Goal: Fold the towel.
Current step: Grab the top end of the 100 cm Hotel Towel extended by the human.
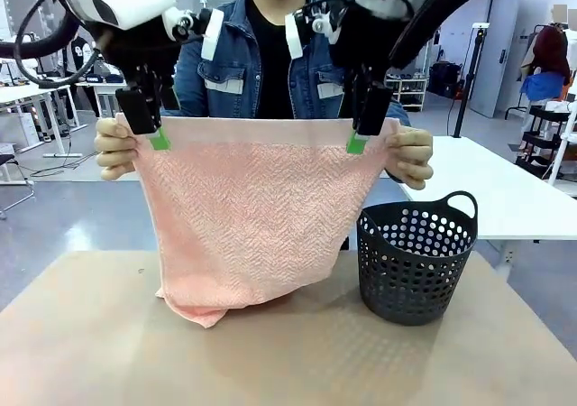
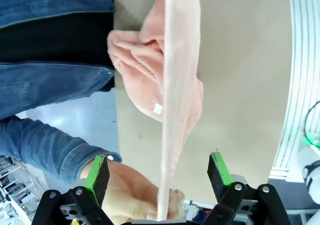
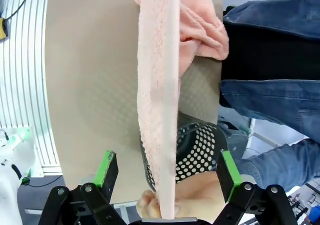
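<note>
Left wrist view: how is the left gripper (image 2: 159,172) set?

Jaws wide apart, gripping nothing. The towel (image 2: 172,85) has its top edge running between the fingers, and a person's hand (image 2: 130,195) pinches it just beside them.

And the right gripper (image 3: 167,170)?

The same: spread, the edge between its fingers, another hand (image 3: 200,197) alongside. Beyond both grippers the towel hangs down, its bottom bunched on the table (image 2: 240,85). A basket (image 3: 197,150) stands near the right one.

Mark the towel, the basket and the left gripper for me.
towel (image 1: 257,226), front view, middle of the hanging cloth
basket (image 1: 416,275), front view, its perforated front wall
left gripper (image 2: 157,159), left wrist view, midway between its open fingers
</note>
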You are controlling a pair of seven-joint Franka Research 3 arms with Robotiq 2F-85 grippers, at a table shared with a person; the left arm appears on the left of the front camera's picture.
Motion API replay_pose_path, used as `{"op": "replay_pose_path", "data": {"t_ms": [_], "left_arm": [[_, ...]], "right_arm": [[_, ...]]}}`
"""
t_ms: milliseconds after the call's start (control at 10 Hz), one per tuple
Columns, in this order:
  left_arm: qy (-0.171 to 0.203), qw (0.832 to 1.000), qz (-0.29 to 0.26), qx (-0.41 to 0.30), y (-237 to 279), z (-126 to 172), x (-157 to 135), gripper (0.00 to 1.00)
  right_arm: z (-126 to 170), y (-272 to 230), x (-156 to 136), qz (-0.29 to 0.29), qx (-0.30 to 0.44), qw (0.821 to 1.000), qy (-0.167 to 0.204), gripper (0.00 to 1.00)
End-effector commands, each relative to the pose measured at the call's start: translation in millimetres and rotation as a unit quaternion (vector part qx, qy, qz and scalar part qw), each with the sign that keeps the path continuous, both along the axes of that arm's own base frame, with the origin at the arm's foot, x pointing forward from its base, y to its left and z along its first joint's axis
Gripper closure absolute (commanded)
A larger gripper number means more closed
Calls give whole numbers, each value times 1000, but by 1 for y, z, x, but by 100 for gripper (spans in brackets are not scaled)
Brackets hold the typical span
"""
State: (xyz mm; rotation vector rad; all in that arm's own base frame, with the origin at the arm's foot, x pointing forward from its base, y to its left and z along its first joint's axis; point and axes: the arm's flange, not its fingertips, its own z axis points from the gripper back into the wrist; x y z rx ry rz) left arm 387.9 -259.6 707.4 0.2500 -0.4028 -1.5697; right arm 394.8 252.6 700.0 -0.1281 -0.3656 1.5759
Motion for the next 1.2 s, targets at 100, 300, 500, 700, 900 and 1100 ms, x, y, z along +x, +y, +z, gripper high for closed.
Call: {"op": "replay_pose_path", "data": {"t_ms": [100,300,500,700,900,1100], "left_arm": [[33,999,0,18,-7,-12,7,0],[45,999,12,9,-2,-14,9,60],[50,999,11,-3,2,-16,6,100],[49,999,11,-5,2,-19,4,100],[47,999,12,-4,4,-20,1,100],[46,999,13,-2,6,-21,-1,100]], "right_arm": [[-11,2,5,-27,-10,999,27,0],[-16,-1,6,-30,-6,999,28,60],[-15,-4,5,-31,-5,999,27,100],[-16,-4,3,-31,-4,999,26,100],[-16,-6,1,-32,-2,999,24,100],[-17,-7,-1,-34,1,999,20,100]]}}
